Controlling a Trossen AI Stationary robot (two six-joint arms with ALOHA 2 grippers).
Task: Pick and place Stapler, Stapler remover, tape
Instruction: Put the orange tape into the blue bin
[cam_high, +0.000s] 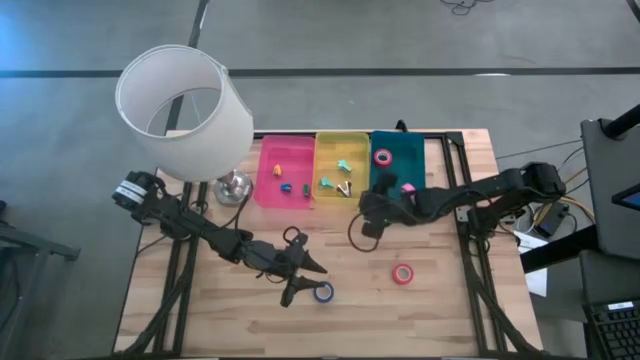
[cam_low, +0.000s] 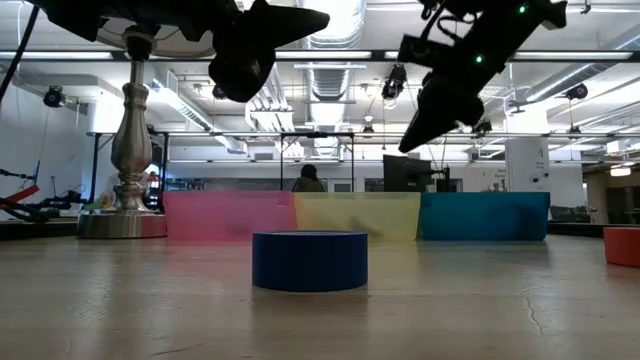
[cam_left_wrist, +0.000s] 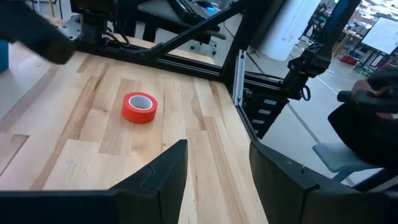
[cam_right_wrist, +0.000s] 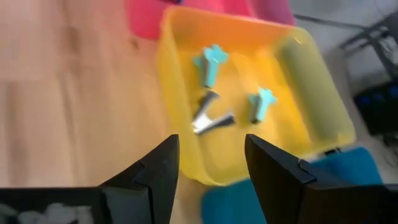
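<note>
Left gripper (cam_high: 305, 280) hovers over the front-centre of the wooden bench (cam_high: 440, 310), fingers spread, nothing between them; the dark blue tape roll (cam_high: 323, 291) lies flat on the bench just beside its tips. In the low view the same blue roll (cam_low: 309, 260) sits alone in the foreground with both arms above it. Red tape roll (cam_high: 402, 273) lies flat on the bench to the right of the blue one, well apart from it; the left wrist view shows it (cam_left_wrist: 139, 107) ahead of the spread left fingers (cam_left_wrist: 163, 174). Right gripper (cam_high: 366, 205) hangs at the front edge of the trays, near the border between yellow tray (cam_high: 328, 142) and teal tray (cam_high: 410, 150); its fingers (cam_right_wrist: 158, 168) stand apart and empty in the right wrist view, above the yellow tray's near wall. Yellow tray holds two pale teal pieces (cam_right_wrist: 210, 64) and a small silver two-pronged piece (cam_right_wrist: 209, 116). Pink tray (cam_high: 272, 150) holds a few tiny coloured pieces. Teal tray holds one pink tape roll (cam_high: 383, 157); a second pink item (cam_high: 408, 187) shows beside the right arm, shape unclear. White-shaded lamp (cam_high: 185, 105) stands at the bench's rear left.
</note>
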